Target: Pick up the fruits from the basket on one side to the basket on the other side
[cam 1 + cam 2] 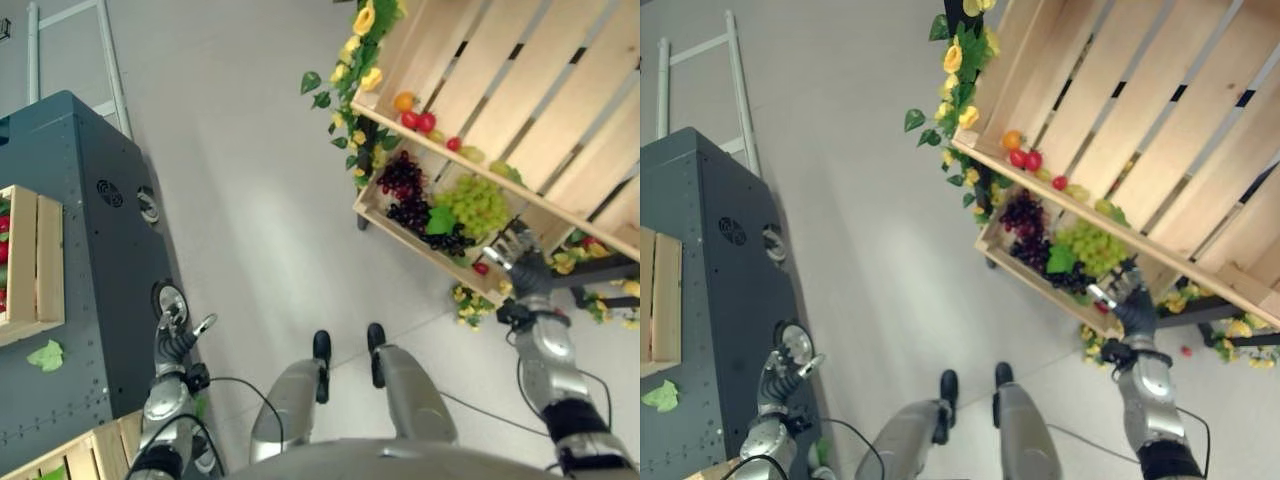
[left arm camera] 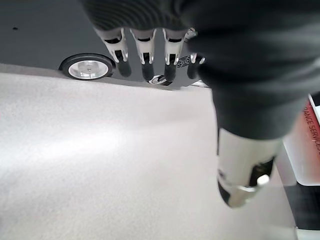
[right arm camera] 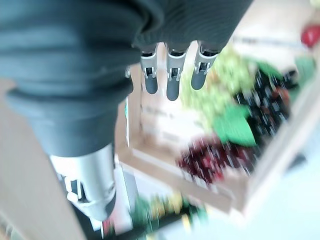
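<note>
Grey floor (image 1: 260,200) is spreading wide between the two sides of my work, and that open middle is giving me all the room I need for carrying. On my right the slatted wooden stand (image 1: 520,90) is rising tall, its yellow flowers and green leaves (image 1: 350,100) trailing down the near corner. On my left the dark grey cabinet (image 1: 90,260) is standing on wheels, with a pale wooden crate (image 1: 40,260) lying on top, red things showing inside it; I am taking that crate as the place where the fruit is going.

My right robot hand (image 1: 512,245) is reaching at the front rim of the lower crate (image 1: 400,228), fingers straight and apart, clamped on nothing. The fruit is lying inside that crate: the green grapes (image 1: 478,205) nearest my fingers, the dark grapes (image 1: 405,190) beyond, one small red fruit (image 1: 482,268) just beside the rim. More small fruits (image 1: 418,120) are sitting on the shelf above.

To do this well, I am judging that I should come down over the rim, not through it, and curl round a whole bunch near its stem so that loose grapes are not dropping. The shelf edge overhead is leaving little height, so a low, level withdrawal looks safest.

My left robot hand (image 1: 180,335) is hanging beside the cabinet's wheel (image 2: 87,67), fingers relaxed and holding nothing.
</note>
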Tool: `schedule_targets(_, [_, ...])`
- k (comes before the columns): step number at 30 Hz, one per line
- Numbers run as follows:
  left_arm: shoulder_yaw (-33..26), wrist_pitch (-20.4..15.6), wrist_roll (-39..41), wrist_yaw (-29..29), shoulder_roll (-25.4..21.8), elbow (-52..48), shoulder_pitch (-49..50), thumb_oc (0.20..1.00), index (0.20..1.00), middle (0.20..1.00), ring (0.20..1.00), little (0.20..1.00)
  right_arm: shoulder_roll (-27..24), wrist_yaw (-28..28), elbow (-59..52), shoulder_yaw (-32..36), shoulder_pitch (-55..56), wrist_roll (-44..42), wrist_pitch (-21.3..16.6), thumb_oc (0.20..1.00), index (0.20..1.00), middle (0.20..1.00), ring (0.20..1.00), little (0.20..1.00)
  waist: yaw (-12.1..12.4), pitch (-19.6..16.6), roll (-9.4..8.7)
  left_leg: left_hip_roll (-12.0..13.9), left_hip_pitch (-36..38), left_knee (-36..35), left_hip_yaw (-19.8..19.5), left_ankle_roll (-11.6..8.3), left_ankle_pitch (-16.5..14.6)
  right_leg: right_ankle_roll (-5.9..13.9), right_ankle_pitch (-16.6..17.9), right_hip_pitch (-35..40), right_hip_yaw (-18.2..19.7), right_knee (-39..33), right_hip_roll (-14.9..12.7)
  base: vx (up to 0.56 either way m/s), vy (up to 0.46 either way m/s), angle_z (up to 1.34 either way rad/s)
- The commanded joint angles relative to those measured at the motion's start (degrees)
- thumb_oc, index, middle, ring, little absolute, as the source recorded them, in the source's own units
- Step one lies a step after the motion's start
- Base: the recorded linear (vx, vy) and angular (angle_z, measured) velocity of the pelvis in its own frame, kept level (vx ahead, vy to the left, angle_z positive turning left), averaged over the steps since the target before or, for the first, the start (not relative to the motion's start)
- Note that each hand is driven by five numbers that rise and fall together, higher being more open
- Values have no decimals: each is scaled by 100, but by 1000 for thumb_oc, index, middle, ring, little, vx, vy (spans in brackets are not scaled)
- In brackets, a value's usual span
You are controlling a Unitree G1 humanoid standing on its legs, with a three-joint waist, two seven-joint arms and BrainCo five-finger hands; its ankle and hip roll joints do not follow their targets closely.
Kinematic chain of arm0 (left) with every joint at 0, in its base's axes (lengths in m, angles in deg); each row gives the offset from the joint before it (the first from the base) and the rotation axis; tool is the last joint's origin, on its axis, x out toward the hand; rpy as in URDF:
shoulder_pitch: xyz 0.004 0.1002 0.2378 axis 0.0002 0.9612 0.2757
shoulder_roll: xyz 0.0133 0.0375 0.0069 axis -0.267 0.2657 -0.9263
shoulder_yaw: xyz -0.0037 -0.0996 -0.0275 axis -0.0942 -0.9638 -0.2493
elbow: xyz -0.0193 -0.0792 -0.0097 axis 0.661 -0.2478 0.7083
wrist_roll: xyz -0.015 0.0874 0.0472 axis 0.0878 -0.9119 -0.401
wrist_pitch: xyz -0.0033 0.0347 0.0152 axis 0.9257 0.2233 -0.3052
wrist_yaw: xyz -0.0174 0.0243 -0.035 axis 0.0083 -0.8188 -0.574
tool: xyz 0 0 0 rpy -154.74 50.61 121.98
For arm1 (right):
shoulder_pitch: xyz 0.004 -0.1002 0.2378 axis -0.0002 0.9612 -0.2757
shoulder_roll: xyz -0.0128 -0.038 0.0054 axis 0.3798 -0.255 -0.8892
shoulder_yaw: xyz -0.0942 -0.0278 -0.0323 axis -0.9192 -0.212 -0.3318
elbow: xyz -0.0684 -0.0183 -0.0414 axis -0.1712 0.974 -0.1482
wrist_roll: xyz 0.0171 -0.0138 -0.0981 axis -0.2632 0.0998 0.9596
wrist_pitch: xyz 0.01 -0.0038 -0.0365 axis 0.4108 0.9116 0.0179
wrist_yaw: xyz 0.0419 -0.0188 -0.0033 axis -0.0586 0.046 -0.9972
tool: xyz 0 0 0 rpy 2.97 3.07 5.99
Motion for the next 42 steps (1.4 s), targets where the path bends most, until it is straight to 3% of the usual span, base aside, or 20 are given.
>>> schedule_targets(1, [-173,-270,121,33,-218,-37,251,1000,1000,1000,1000,1000,18,-187,-461,-62,67,-106,-279,1000,1000,1000,1000,1000,-31,-196,-165,-100,-198,325,-154,-12,-280,754,295,308,-72,-583,-339,0,0,0])
schedule_targets(17, [-131,-216,-150,86,-236,254,393,1000,1000,1000,1000,1000,-146,-703,-915,-1199,198,143,-2,1000,1000,1000,1000,1000,112,-353,-365,-215,189,168,-72,163,-372,921,411,546,-19,-559,-438,35,55,-3])
schedule_targets(19, [-80,-193,-183,54,-243,269,441,1000,1000,1000,1000,1000,-201,-791,-1065,-1344,127,141,17,1000,1000,1000,1000,1000,170,-360,-361,-223,293,205,-127,212,-426,962,352,534,-6,-280,-426,57,70,-5])
schedule_targets(21, [104,-90,-315,-97,-272,167,529,1000,1000,1000,1000,1000,-293,-800,-1283,-1503,7,335,39,1000,1000,1000,1000,1000,188,-303,-250,-326,667,92,-441,350,-469,1223,645,296,71,880,-376,82,91,-2])
schedule_targets(23, [103,-90,-315,-97,-272,167,527,1000,1000,1000,1000,1000,-293,-799,-1283,-1503,6,335,40,1000,1000,1000,1000,1000,190,-318,-244,-318,656,71,-441,346,-447,1221,673,287,70,851,-369,20,16,18])
schedule_targets(24, [150,-52,-365,-140,-290,205,510,1000,1000,1000,1000,1000,-342,-792,-1353,-1499,9,397,30,1000,1000,1000,1000,1000,155,-314,-191,-327,704,37,-627,365,-426,1222,644,196,242,1111,-198,40,-50,35])
schedule_targets(25, [193,-40,-431,-176,-300,360,453,1000,1000,1000,1000,1000,-468,-770,-1461,-1466,3,573,10,1000,1000,1000,1000,1000,28,-429,-183,-491,790,-37,-985,370,-440,1091,479,222,725,651,-36,44,-50,48])
schedule_targets(26, [194,-42,-431,-177,-298,363,453,1000,1000,1000,1000,1000,-470,-769,-1464,-1466,5,574,11,1000,1000,1000,1000,1000,8,-418,-176,-492,807,-38,-1007,371,-444,1088,470,247,704,644,-43,114,-95,63])
schedule_targets(27, [229,-71,-488,-174,-310,515,367,1000,1000,1000,1000,1000,-586,-809,-1601,-1416,20,558,0,1000,1000,1000,1000,1000,-111,-567,-204,-681,832,-141,-1395,346,-401,972,332,251,1473,-89,229,101,-57,118])
schedule_targets(28, [231,-85,-535,-179,-309,530,372,1000,1000,1000,1000,1000,-644,-840,-1646,-1415,28,561,7,1000,1000,1000,1000,1000,-139,-611,-234,-758,842,-153,-1493,345,-397,934,351,313,1612,-307,317,98,-57,118])
schedule_targets(29, [232,-86,-537,-178,-308,529,374,1000,1000,1000,1000,1000,-646,-840,-1648,-1415,31,561,8,1000,1000,1000,1000,1000,-143,-610,-229,-755,848,-156,-1498,346,-397,933,355,323,1607,-318,316,-2,-128,134])
schedule_targets(30, [216,-130,-534,-159,-269,622,371,1000,1000,1000,1000,1000,-622,-872,-1618,-1321,89,539,-2,1000,1000,1000,1000,1000,-34,-738,-305,-845,699,-111,-1697,267,-344,802,289,568,1500,-589,233,-33,-195,87])
schedule_targets(32, [214,-159,-534,-116,-250,629,388,1000,1000,1000,1000,1000,-621,-793,-1600,-1341,41,581,-5,1000,1000,1000,1000,1000,-4,-797,-308,-791,694,-183,-1747,235,-322,802,318,613,1505,-643,315,17,-210,120])
schedule_targets(39, [317,-122,-377,-249,-116,635,516,1000,1000,1000,1000,1000,-627,-794,-1535,-1147,204,492,-47,1000,1000,1000,1000,1000,149,-995,-390,-592,710,-126,-2207,-46,-257,605,327,1257,986,-1312,274,45,-194,43])
schedule_targets(42, [450,-88,-432,-292,-147,685,422,1000,1000,1000,1000,1000,-588,-749,-1502,-963,295,440,-80,1000,1000,1000,1000,1000,183,-1011,-412,-504,730,-155,-2590,-168,-141,508,185,1393,532,-1267,246,-24,-166,62])
